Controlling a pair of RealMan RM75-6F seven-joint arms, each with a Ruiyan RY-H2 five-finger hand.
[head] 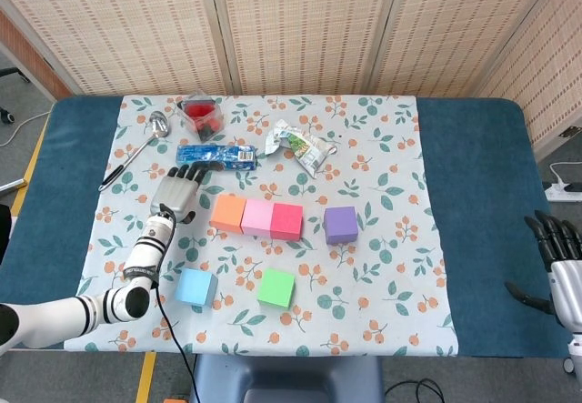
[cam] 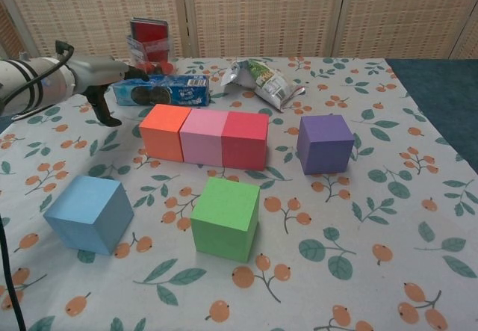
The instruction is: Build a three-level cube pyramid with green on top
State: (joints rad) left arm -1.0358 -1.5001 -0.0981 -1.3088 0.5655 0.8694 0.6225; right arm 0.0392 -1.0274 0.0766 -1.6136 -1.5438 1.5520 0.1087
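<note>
An orange cube, a pink cube and a red cube stand touching in a row. A purple cube sits apart to their right. In front lie a green cube and a blue cube. My left hand hovers left of the orange cube, fingers spread, holding nothing. My right hand hangs off the table's right edge, fingers apart and empty.
A blue biscuit pack lies just behind my left hand. A red-filled clear cup, a spoon and a crumpled wrapper sit further back on the floral cloth.
</note>
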